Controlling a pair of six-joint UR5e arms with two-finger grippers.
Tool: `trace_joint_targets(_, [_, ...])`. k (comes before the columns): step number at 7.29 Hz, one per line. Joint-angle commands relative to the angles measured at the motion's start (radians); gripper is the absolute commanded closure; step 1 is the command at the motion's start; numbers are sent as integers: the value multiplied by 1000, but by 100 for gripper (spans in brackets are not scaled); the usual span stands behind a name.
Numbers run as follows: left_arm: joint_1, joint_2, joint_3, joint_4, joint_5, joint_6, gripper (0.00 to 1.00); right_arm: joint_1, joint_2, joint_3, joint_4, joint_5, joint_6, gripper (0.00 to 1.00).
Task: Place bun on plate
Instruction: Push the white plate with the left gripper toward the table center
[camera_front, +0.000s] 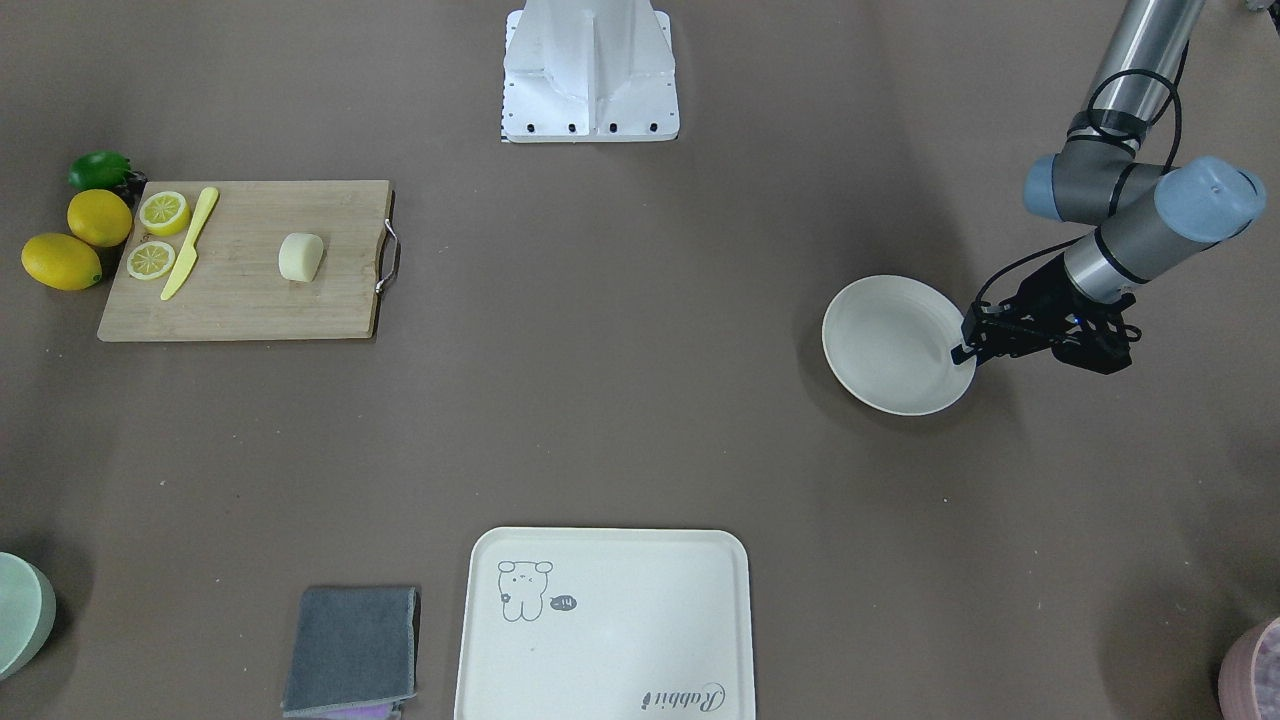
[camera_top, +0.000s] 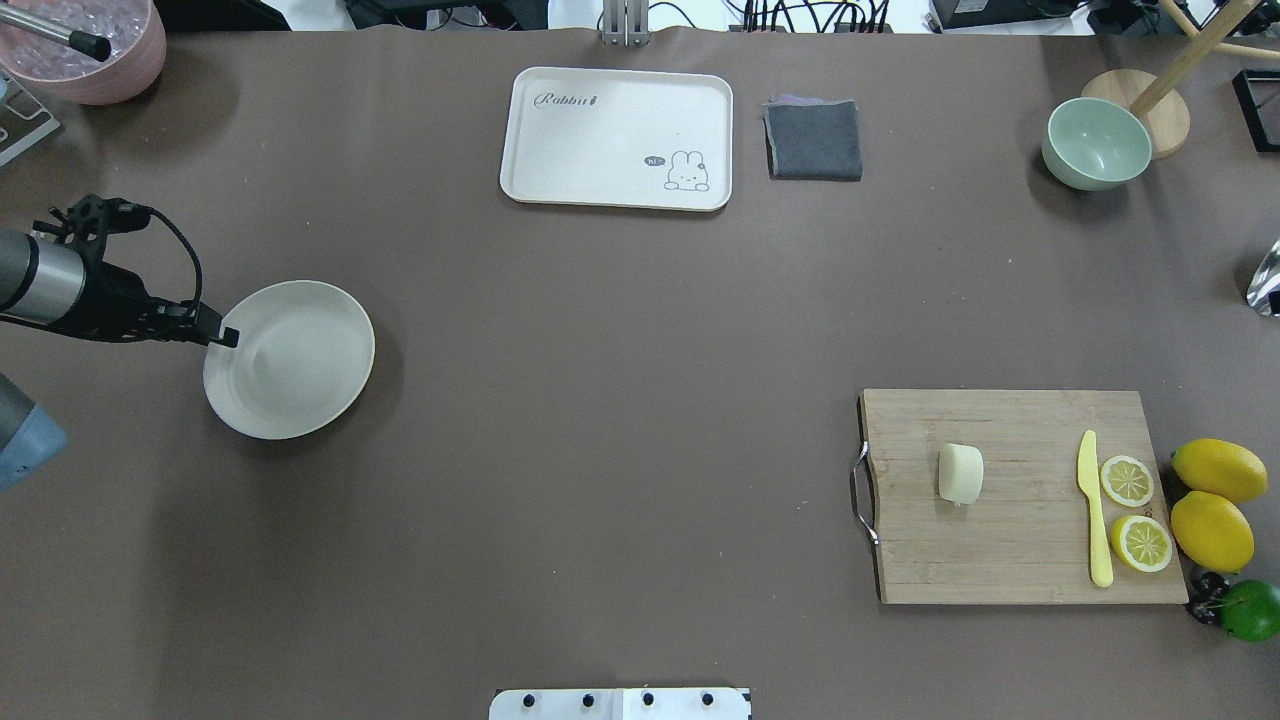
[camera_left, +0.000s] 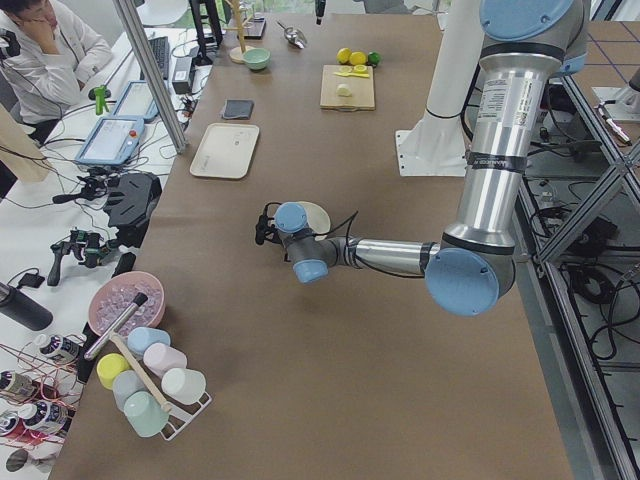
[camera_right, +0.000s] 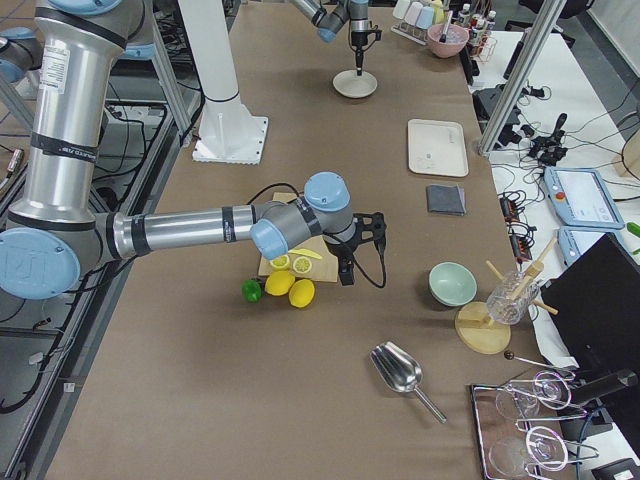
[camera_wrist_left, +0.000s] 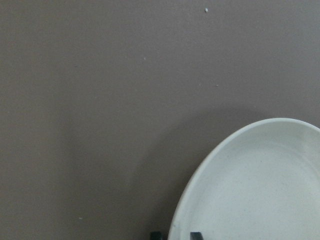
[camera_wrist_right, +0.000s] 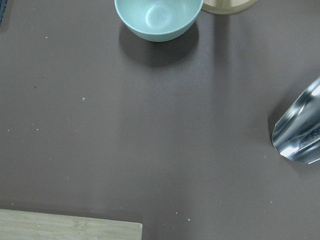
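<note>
Off-white and bare, the plate (camera_top: 300, 395) sits on the left of the counter (camera_top: 600, 420), with the left hand (camera_top: 222, 337) at its outer rim. The wrist view shows fingertips (camera_wrist_left: 195, 234) straddling that rim, but I cannot tell whether they pinch it. Far right, the bun (camera_top: 960, 473) lies on the bamboo cutting board (camera_top: 1010, 560), well apart from the plate. The right hand (camera_right: 345, 278) hangs near the board, its gripper fully open. A weak rim hold could tip the plate, and the smooth, rounded bun may roll out of a pinch.
</note>
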Motion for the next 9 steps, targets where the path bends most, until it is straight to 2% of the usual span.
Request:
trace_joint_targets(1, [3, -1, -1, -2, 6, -5, 84, -1, 0, -1, 0, 0, 0, 0])
trace_joint_targets(2, [3, -1, -9, -3, 5, -8, 100, -1, 0, 1, 0, 0, 0, 0])
trace_joint_targets(4, [5, -22, -36, -3, 5, -78, 100, 1, 0, 4, 0, 0, 0, 0])
trace_joint_targets(6, [30, -129, -55, 7, 15, -250, 100, -1, 1, 5, 0, 2, 15, 0])
trace_joint_targets(8, [145, -217, -53, 16, 105, -348, 100, -1, 2, 5, 0, 3, 17, 0])
trace_joint_targets(9, [190, -264, -55, 67, 139, -350, 100, -1, 2, 5, 0, 3, 17, 0])
